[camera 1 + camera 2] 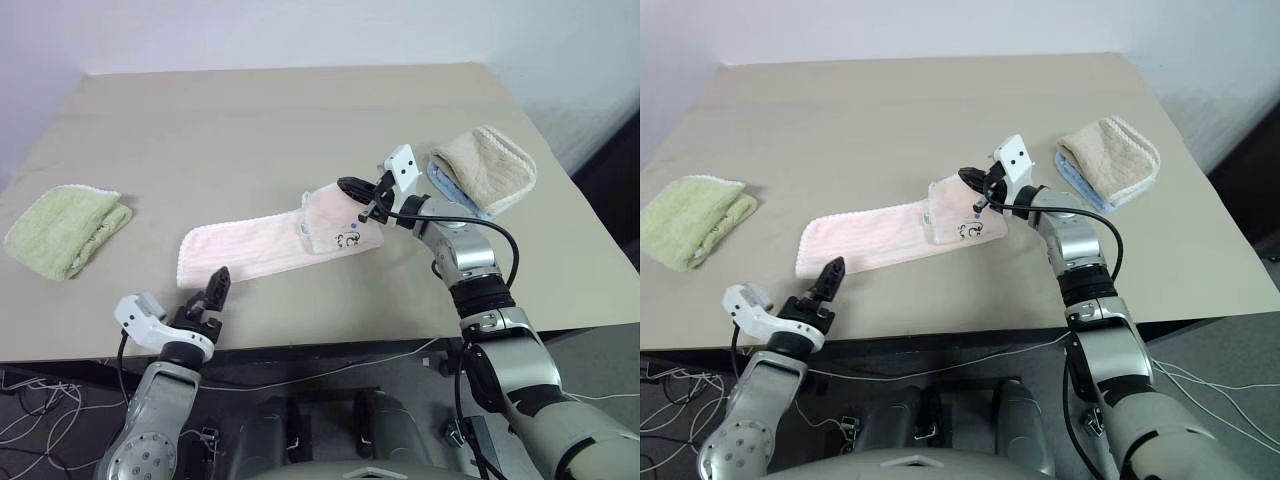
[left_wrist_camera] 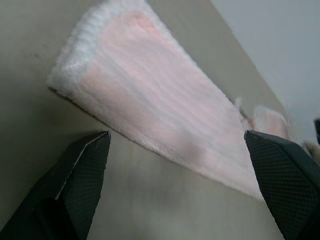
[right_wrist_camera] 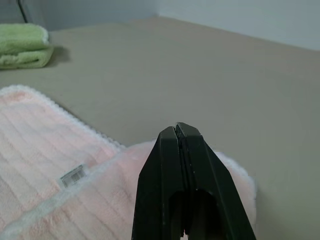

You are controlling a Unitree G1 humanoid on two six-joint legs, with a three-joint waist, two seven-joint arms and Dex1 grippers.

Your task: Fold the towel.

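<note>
Two grippers are over the tan table [image 1: 300, 120]. It is hard to tell if the right gripper [image 1: 352, 188] has any cloth pinched between its tips. In the right wrist view its two black fingers [image 3: 182, 165] are pressed tight together and hide the part of the towel right under them, so I cannot tell if it is holding anything.

The towel [image 1: 270, 245] is long and pale pink with a white wavy edge. It lies flat in the middle of the table. Its right end is folded over on itself, and that top flap has a small dark mark [image 1: 347, 240] on it. A little grey tag [image 3: 71, 175] shows near the fold. The right gripper sits just above this folded end.

The left gripper [image 1: 212, 292] is near the front edge of the table, just in front of the towel's left end. Its fingers [image 2: 85, 165] are spread wide apart and hold nothing. It does not touch the towel.

A light green towel [image 1: 65, 230] lies folded far off on the left side. A beige towel [image 1: 485, 165] sits on the right side on top of a blue cloth [image 1: 455, 192], most of which is hidden under it. Nothing lies between the towel and the grippers.
</note>
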